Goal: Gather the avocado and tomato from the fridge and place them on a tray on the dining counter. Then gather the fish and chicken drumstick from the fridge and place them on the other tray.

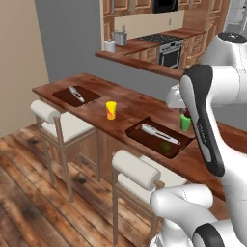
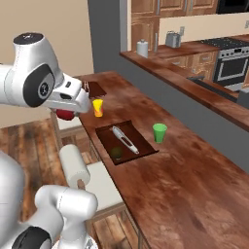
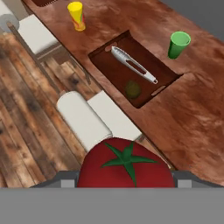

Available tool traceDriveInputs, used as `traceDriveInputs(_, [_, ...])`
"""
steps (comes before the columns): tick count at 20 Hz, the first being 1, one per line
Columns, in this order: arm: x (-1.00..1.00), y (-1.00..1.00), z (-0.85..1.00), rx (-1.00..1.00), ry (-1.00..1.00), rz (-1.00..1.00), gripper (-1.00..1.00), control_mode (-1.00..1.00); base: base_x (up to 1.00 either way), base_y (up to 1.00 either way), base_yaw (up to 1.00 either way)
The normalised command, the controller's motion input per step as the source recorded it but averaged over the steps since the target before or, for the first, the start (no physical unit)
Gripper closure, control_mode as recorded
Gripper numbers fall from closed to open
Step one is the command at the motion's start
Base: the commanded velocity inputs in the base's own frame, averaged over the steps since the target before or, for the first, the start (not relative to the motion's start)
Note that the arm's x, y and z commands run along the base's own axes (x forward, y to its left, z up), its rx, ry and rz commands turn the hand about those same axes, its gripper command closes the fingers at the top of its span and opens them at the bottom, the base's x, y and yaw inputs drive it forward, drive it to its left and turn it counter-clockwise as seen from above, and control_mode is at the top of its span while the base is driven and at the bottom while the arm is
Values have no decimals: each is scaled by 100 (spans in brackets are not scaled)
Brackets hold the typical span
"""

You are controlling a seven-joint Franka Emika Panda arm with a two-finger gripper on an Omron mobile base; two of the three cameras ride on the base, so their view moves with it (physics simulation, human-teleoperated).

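My gripper [image 3: 126, 177] is shut on a red tomato [image 3: 126, 164] with a green stem star. It hangs above a white stool, just off the near edge of the dining counter [image 3: 192, 113]. From the right base view the tomato [image 2: 64, 115] sits under the white hand, left of the counter. A dark tray [image 3: 114, 76] ahead holds the green avocado [image 3: 133, 89] and silver tongs [image 3: 133, 64]. The other tray [image 1: 76, 95], at the counter's far end, carries only tongs. The fridge, fish and chicken drumstick are out of view.
A yellow cup [image 1: 111, 110] stands between the two trays. A green cup [image 2: 159, 132] stands just behind the near tray [image 2: 109, 136]. White-cushioned stools [image 1: 137, 173] [image 1: 50, 116] line the counter's front. The kitchen worktop with the stove [image 1: 170, 50] lies behind.
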Motion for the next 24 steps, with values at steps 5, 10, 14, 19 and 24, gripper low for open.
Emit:
traceDriveInputs(5, [35, -11, -47, 0, 1, 0, 100, -100, 0, 0, 0])
traceDriveInputs(10, [59, -10, -44, 0, 11, 0, 100, -100, 0, 0, 0])
traceDriveInputs(14, [68, -5, -39, 0, 15, 0, 100, -100, 0, 0, 0])
traceDriveInputs(19, [67, -3, -35, 0, 19, 0, 100, -100, 0, 0, 0])
traceDriveInputs(24, [41, -4, -33, 0, 22, 0, 100, -100, 0, 0, 0])
